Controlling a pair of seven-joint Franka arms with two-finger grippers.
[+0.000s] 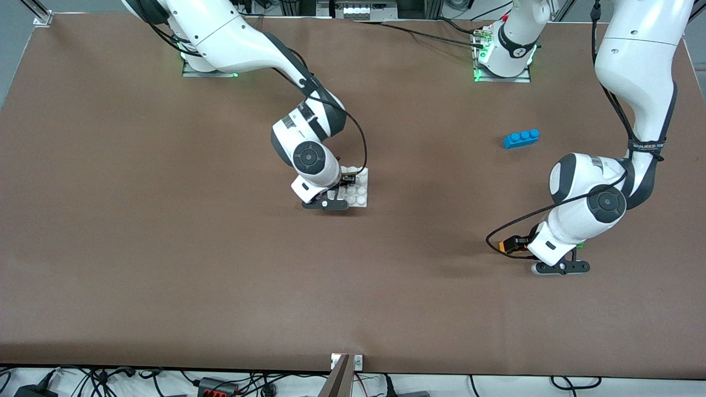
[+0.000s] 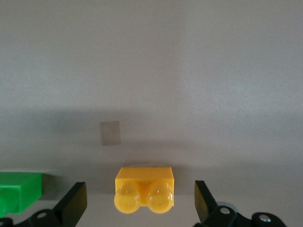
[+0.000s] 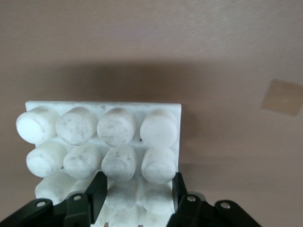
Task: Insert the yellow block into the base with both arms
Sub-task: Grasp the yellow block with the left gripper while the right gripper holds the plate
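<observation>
The yellow block (image 2: 144, 191) lies on the brown table, its two studs facing the left wrist camera. My left gripper (image 2: 139, 204) stands open above it, neither finger touching it. From the front the yellow block (image 1: 503, 245) is hidden under the left gripper (image 1: 513, 243), toward the left arm's end of the table. The white studded base (image 3: 104, 137) is clamped along one edge by my right gripper (image 3: 137, 196), whose fingers press on two rows of studs. In the front view the base (image 1: 359, 190) sits mid-table under the right gripper (image 1: 347, 180).
A green brick (image 2: 19, 191) lies beside the yellow block, just outside one left finger; it peeks out under the left hand (image 1: 579, 243). A longer blue brick (image 1: 521, 138) rests farther from the front camera, nearer the left arm's base.
</observation>
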